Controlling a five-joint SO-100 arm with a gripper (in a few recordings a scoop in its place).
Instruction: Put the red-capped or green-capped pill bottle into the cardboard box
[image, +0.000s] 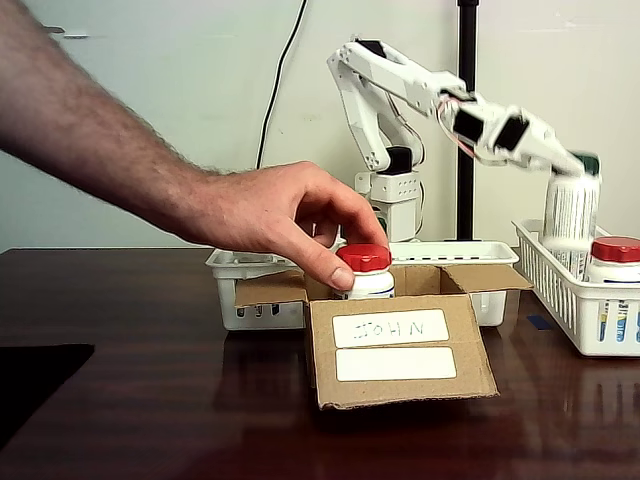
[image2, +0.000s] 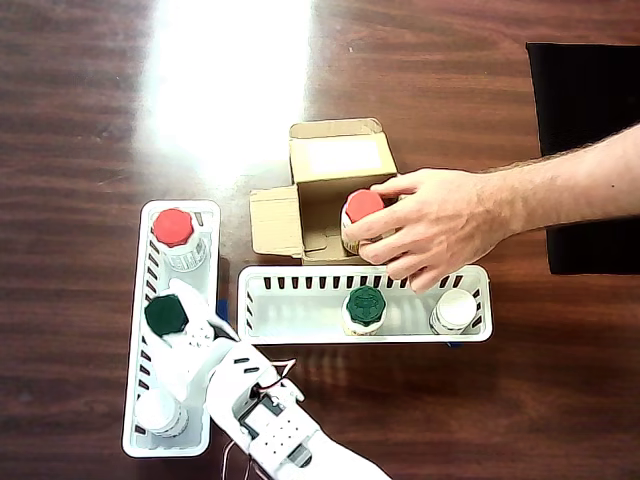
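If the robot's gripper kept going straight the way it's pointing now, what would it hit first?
Most likely nothing close by; the green-capped bottle is already held above the narrow white basket. In the overhead view the gripper already grips that bottle. The red-capped bottle stands off to one side in that basket.

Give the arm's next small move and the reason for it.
Probably carry the green-capped bottle away from the side basket toward the box, as it is already gripped and lifted; a person's hand grips a red-capped bottle in the cardboard box, blocking the drop spot.
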